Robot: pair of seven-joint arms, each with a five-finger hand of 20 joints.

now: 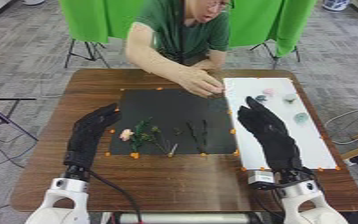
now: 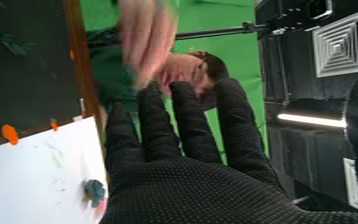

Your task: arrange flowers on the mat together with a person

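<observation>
Left hand (image 1: 87, 135) and right hand (image 1: 269, 131) outstretched, empty, person's hand (image 1: 198, 82) over black mat (image 1: 167, 106), white board (image 1: 312, 150) alongside

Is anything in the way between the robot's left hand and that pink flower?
Nothing big: only a small orange marker at the dark mat's edge shows between the left hand and the pink flower. The person's hand is by the mat's far edge.

We can read no words, labels, brands, numbers or signs on anything, either in the head view or in the right wrist view.
</observation>
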